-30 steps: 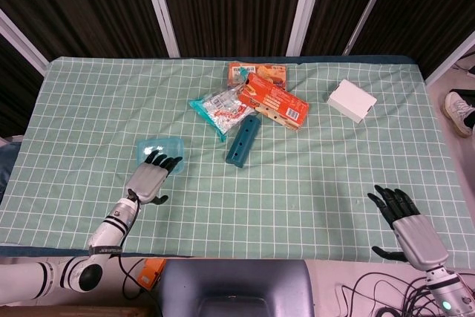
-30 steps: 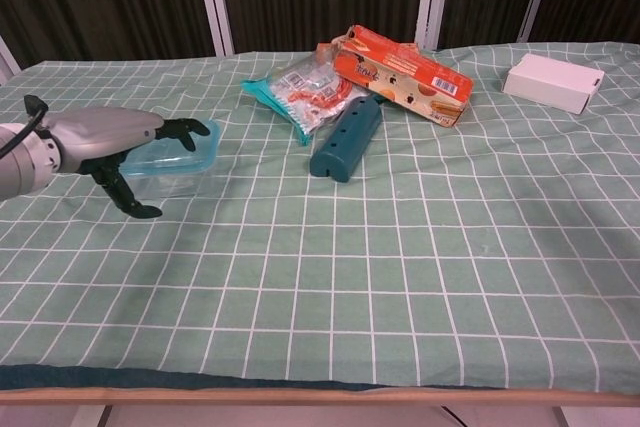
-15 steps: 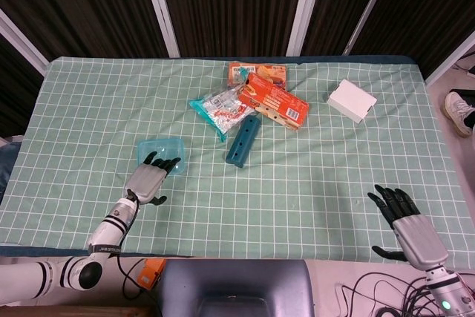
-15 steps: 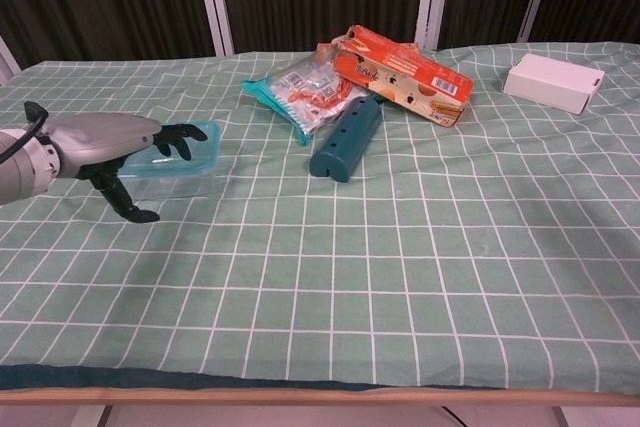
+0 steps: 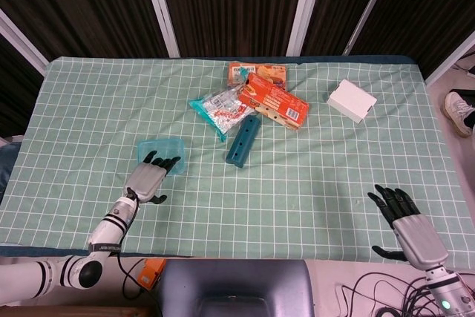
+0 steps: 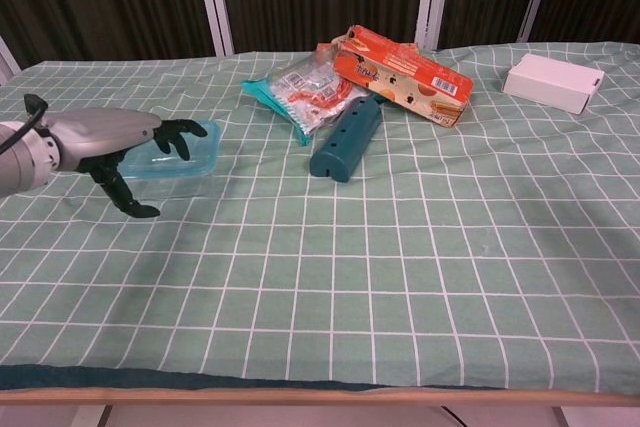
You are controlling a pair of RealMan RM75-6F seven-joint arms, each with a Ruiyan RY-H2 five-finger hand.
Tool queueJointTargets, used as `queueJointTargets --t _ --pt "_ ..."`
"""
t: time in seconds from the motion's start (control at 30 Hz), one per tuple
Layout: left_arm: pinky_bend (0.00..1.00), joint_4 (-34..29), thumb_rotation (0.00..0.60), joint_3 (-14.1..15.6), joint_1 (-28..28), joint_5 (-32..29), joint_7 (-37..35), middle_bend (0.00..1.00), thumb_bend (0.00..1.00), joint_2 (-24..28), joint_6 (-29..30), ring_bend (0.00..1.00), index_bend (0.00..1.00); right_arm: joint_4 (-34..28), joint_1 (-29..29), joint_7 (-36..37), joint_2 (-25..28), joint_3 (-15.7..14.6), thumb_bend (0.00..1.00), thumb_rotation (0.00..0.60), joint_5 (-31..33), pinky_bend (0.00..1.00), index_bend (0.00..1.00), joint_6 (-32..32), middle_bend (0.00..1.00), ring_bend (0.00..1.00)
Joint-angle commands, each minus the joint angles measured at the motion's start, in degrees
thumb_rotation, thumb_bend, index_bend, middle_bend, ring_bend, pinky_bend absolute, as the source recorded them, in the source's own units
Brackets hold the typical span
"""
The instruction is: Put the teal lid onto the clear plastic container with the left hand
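Teal lid (image 5: 159, 147) lies on the clear container (image 6: 172, 169), just ahead of my left hand (image 5: 151, 177). My fingertips (image 6: 190, 133) reach over its near edge, spread, holding nothing. My right hand (image 5: 407, 222) is far away, open.

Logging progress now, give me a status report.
Left robot hand fingers over teal lid, which sits on the container. Right robot hand open, idle. Nothing blocking.

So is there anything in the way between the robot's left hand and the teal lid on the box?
No. The left hand is right at the teal lid, fingertips over it, and the lid already sits on the clear plastic container.
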Motion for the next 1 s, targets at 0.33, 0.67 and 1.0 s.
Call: queueJointTargets --t 0.33,0.67,1.0 --pt "0.0 -4.6 0.6 -0.4 2.2 1.2 0.4 0.24 0.22 4.5 3.1 0.21 0.0 0.0 -0.1 -0.2 0.0 -0.1 0.16 0.6 -0.3 0.0 0.0 0.3 0.0 0.0" --pt "0.0 -2.2 0.6 0.7 3.3 0.8 1.1 0.25 0.22 3.8 2.6 0.22 0.0 -0.1 -0.1 -0.5 -0.1 -0.1 0.16 0.6 -0.3 0.0 0.0 0.0 0.0 0.0" --pt "0.0 -1.6 0.6 0.8 4.0 0.4 1.7 0.26 0.23 3.8 2.4 0.23 0.0 -0.1 0.0 -0.5 0.0 -0.2 0.16 0.6 -0.3 0.0 0.0 0.0 0.0 0.0"
